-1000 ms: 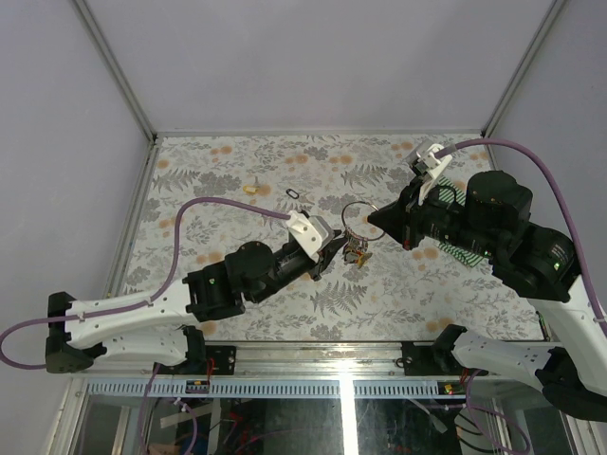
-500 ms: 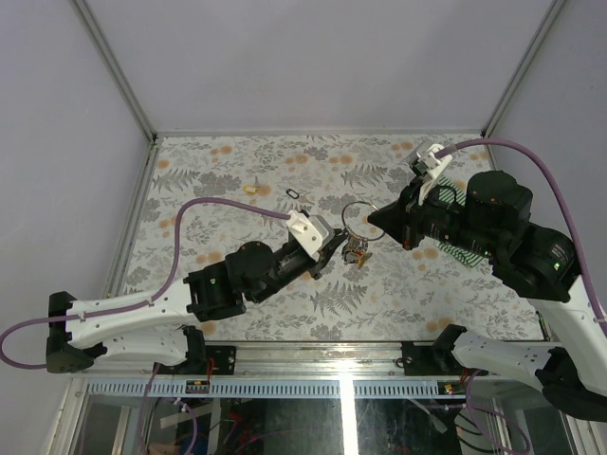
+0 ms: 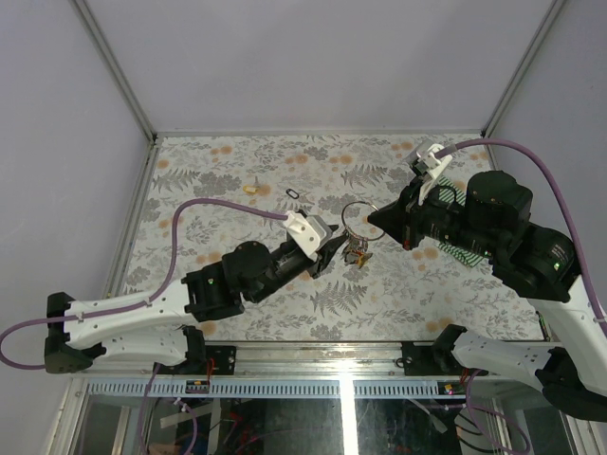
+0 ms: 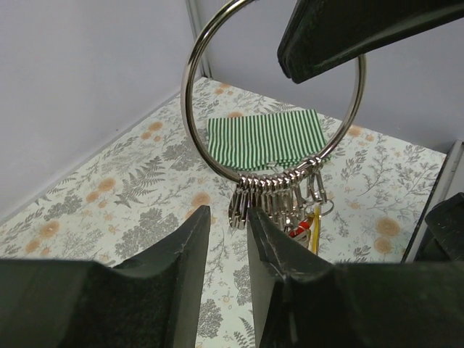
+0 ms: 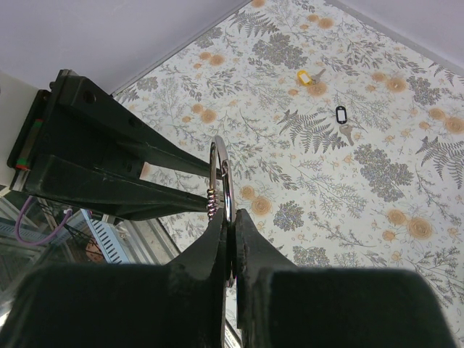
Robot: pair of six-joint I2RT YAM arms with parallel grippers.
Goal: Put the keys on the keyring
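Left wrist view is showing me the keyring [image 4: 187, 90] standing upright in the air above the table [image 3: 379, 294], and the right gripper [image 5: 228, 221] is clenching its wire edge-on between shut fingers. A row of small clips is hanging from the bottom of the ring, with keys [image 4: 299, 232] in red and yellow dangling beneath them. My left gripper [image 4: 228, 225] is hovering just below that bunch, its jaws standing narrowly apart and gripping nothing.

I am judging this as the threading step, partly done. A yellow-headed key [image 5: 304, 77] and a small dark oval loop [image 5: 341, 114] with a key beside it are lying well apart from the ring. Next I am expecting to close the left gripper at the hanging bunch while the right steadies the ring.

I am seeing no containers. The ring is the only holder, and a striped cloth [image 4: 264, 138] is lying flat beyond it.
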